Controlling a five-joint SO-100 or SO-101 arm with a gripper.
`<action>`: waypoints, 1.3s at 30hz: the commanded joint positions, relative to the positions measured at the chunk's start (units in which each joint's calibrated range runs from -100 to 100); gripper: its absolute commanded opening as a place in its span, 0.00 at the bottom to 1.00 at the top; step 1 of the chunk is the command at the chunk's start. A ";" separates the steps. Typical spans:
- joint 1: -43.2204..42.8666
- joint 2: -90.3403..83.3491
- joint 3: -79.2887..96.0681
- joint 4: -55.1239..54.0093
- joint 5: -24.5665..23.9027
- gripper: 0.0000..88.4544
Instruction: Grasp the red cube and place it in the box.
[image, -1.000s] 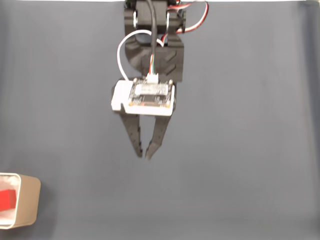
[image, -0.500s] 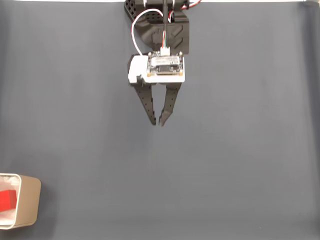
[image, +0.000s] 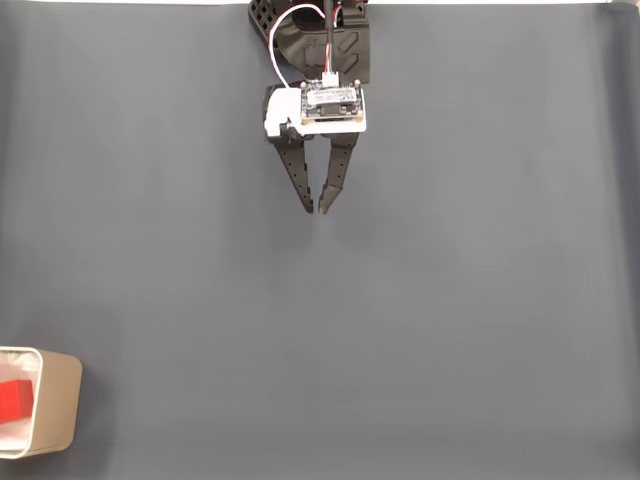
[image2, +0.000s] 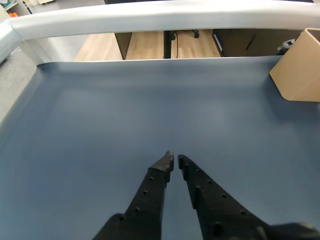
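Fixed view, left to right: box (image: 55, 405) sits at the bottom-left corner, partly cut by the frame edge, tan wall facing right, white inside. red cube (image: 14, 401) is already inside it, sitting low against the white interior, part cropped by the edge. Cube is equal-sided so no long axis to speak of; visible faces look roughly square to the box walls. Box long axis can't be judged, too much of it is off frame

gripper (image: 315, 210) is top centre over the grey mat (image: 450, 330), well apart from the box, tips pointing down the frame. Fingers nearly together, only a sliver between the tips, nothing held. Wrist view confirms: gripper (image2: 174, 161) tips almost touching, bare mat ahead, box (image2: 300, 70) at the far right edge

Key relation: from the fingertips the box and cube lie down and far left in the fixed view

Judgement: placement looks done, nothing left to grasp
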 joint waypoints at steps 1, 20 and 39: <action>-0.45 -5.42 3.18 -0.58 0.68 0.00; -0.17 -20.50 11.66 19.09 -1.47 0.00; -0.38 -23.97 11.66 39.34 0.20 0.00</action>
